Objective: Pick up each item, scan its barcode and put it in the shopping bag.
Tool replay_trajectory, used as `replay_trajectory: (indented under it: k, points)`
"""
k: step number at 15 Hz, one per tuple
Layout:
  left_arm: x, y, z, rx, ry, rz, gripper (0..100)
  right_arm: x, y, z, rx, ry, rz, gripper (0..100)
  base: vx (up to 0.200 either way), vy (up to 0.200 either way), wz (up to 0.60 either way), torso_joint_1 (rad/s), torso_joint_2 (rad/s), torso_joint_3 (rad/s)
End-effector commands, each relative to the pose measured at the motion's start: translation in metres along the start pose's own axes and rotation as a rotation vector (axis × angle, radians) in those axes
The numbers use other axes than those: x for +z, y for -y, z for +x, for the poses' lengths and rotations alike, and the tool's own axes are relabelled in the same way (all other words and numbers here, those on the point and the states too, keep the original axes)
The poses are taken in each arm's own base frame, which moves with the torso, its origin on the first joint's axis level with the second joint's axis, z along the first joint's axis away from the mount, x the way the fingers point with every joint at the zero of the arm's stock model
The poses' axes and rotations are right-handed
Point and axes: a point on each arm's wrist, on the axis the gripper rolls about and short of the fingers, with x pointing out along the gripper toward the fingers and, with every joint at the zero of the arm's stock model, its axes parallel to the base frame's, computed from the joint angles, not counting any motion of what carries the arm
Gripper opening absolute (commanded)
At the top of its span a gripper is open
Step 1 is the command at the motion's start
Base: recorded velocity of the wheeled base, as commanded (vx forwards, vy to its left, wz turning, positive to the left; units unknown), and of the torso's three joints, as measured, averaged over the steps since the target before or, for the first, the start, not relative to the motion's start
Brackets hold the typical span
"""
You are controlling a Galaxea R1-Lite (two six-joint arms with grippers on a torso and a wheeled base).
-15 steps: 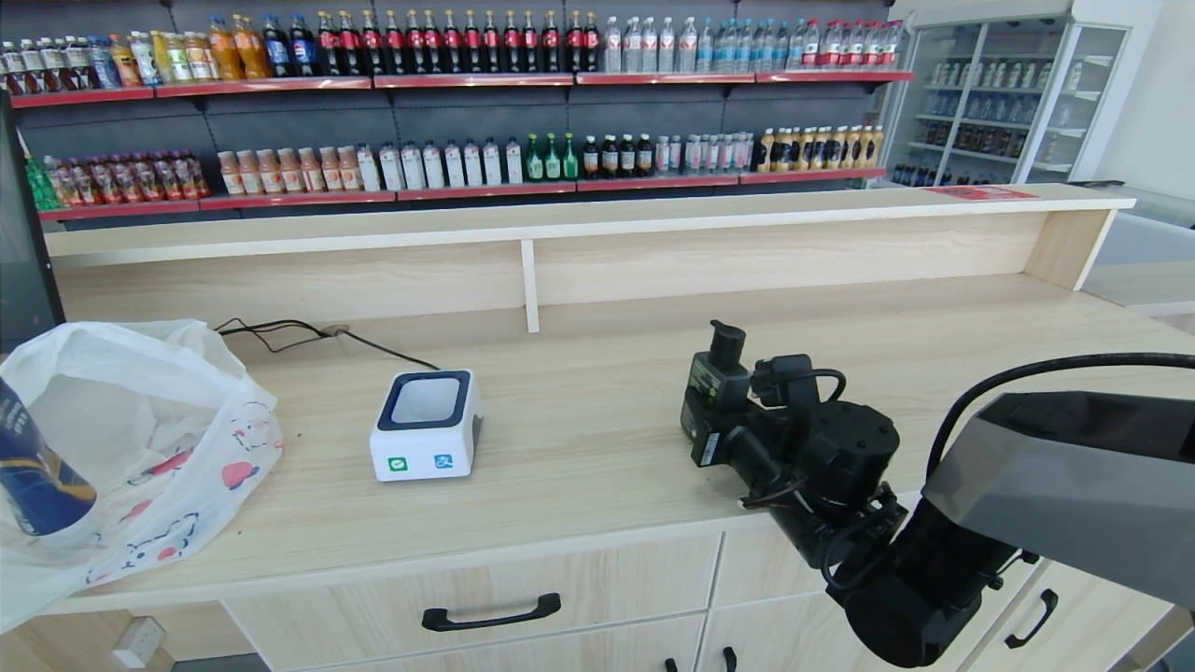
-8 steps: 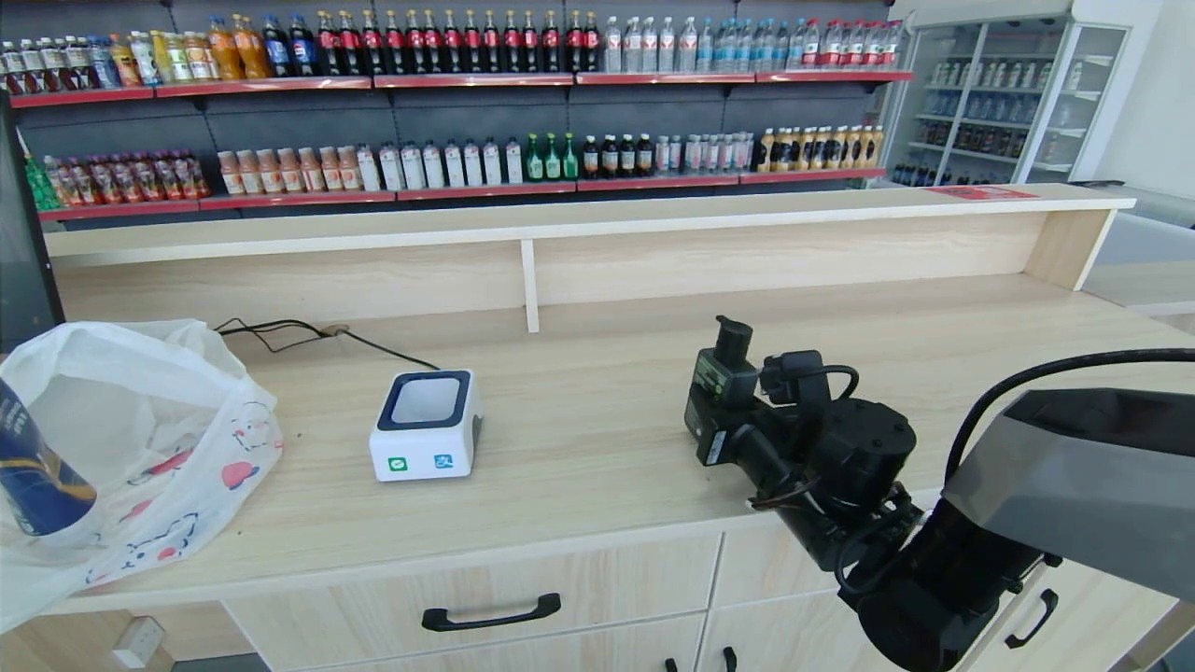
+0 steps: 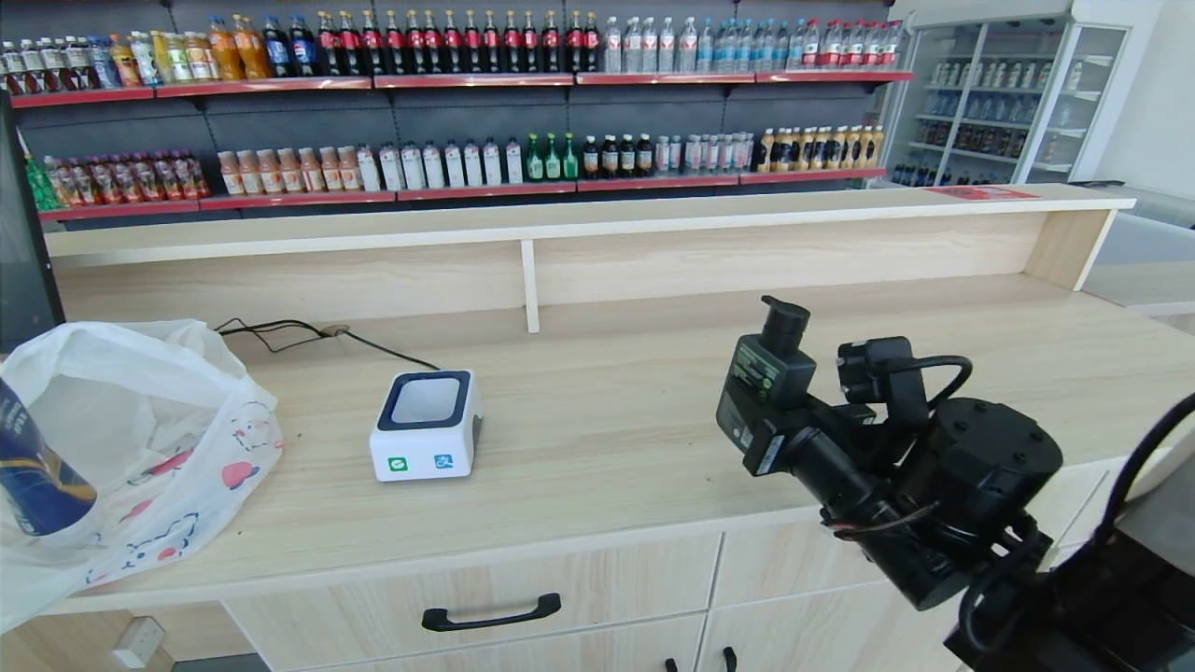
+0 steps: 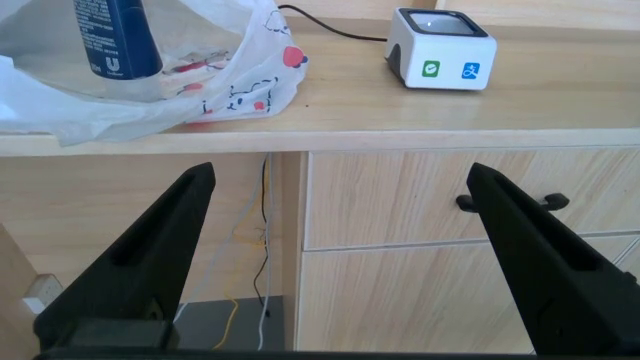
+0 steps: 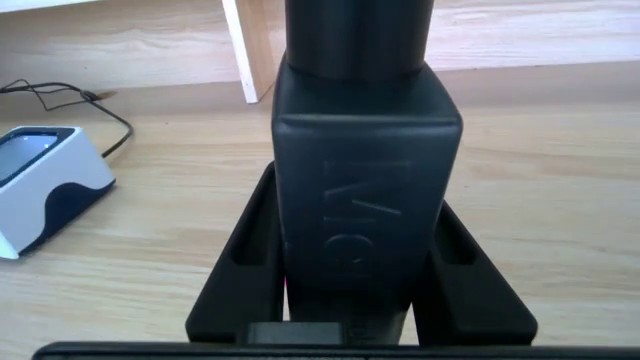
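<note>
Since a moment ago the right arm has carried its dark bottle (image 3: 764, 378) off to the right and a little higher, farther from the scanner (image 3: 427, 425); nothing else on the counter (image 3: 607, 448) has shifted.

The right gripper (image 5: 355, 290) has its fingers closed snugly on either flank of that bottle, gripping the lower body. The bottle is held in the air above the right part of the counter, tilted slightly, with its black cap uppermost, well apart from the scanner.

The scanner, a small white box with a dark-framed window on top, sits on the counter left of centre, and a black cable (image 3: 308, 331) runs from behind it toward the back panel.

At the left end of the counter lies the shopping bag (image 3: 159, 411), white plastic with red and pink cartoon prints, its mouth slumped open. A dark blue container (image 3: 37, 471) stands inside it; it may be a can or a spray tin, I cannot tell which through the plastic.

The left gripper (image 4: 340, 180) is held level just above the height of the counter top, in front of the drawers (image 4: 400, 210), its fingers spread wide with nothing between them.
</note>
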Motion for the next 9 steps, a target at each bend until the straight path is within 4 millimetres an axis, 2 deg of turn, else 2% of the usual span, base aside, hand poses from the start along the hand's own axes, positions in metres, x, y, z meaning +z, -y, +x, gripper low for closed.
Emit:
replay_trajectory:
  k: [1,4,5,6,9]
  points:
    - [0.000,0.000,0.000,0.000,0.000,0.000,100,0.023,0.003,-0.029,0.013,0.039,0.012,0,0.000,0.000,0.00,0.000,0.00,0.000]
    - [0.000,0.000,0.000,0.000,0.000,0.002,100,0.030,0.003,-0.045,0.028,0.043,0.016,0,0.000,0.000,0.00,0.000,0.00,0.000]
    - [0.000,0.000,0.000,0.000,0.000,0.003,100,0.029,-0.006,-0.063,0.086,0.023,0.017,0,0.000,0.000,0.00,0.000,0.00,0.000]
    - [0.000,0.000,0.000,0.000,0.000,0.003,100,0.028,-0.011,-0.070,0.116,0.011,0.018,0,0.000,0.000,0.00,0.000,0.00,0.000]
    - [0.000,0.000,0.000,-0.001,-0.002,0.003,100,0.033,-0.012,-0.080,0.140,0.021,0.036,0,0.000,0.000,0.00,0.000,0.00,0.000]
